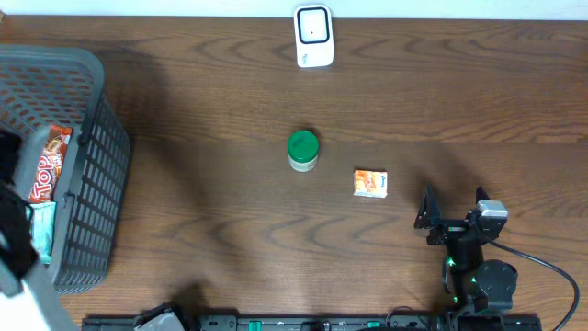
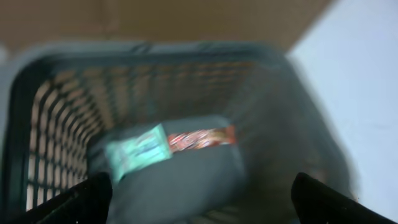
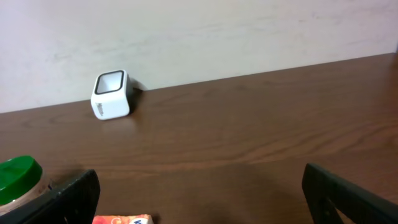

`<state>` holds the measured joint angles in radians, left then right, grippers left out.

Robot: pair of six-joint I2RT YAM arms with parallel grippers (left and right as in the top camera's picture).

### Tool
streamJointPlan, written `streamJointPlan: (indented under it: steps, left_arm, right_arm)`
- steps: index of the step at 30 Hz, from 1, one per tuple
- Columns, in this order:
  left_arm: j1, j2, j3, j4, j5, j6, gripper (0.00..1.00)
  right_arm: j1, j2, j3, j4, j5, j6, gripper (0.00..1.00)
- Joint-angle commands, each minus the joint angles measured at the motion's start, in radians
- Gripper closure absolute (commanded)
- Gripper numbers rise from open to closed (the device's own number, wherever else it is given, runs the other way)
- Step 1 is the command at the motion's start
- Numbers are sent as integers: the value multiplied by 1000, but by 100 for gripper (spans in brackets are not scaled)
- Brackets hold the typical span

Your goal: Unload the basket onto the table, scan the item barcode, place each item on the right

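Note:
The white barcode scanner (image 1: pixel 313 37) stands at the table's far edge and also shows in the right wrist view as a scanner (image 3: pixel 111 94). A green-lidded jar (image 1: pixel 303 150) and an orange packet (image 1: pixel 370 183) lie mid-table. My right gripper (image 1: pixel 454 202) rests open to the right of the packet, with nothing between its fingers (image 3: pixel 348 196). My left gripper (image 2: pixel 202 182) hangs open and empty above the grey basket (image 1: pixel 96 156). Below it, in a blurred view, lie a teal packet (image 2: pixel 137 152) and a red packet (image 2: pixel 202 138).
The basket (image 2: pixel 37 93) fills the table's left end, and a red snack pack (image 1: pixel 50 164) leans inside it. The left arm (image 1: pixel 16 241) covers part of its interior. The right arm's base and cable (image 1: pixel 537 262) sit at the front right.

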<state>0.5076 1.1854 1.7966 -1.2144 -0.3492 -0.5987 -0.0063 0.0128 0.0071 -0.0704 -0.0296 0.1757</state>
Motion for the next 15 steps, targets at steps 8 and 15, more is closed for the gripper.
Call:
streamJointPlan:
  steps: [8, 15]
  left_arm:
    - [75, 362, -235, 43, -35, -154, 8]
    - [75, 607, -235, 90, -121, 61, 8]
  right_arm:
    - [10, -2, -1, -3, 2, 7, 1]
    - [10, -2, -1, -3, 2, 7, 1]
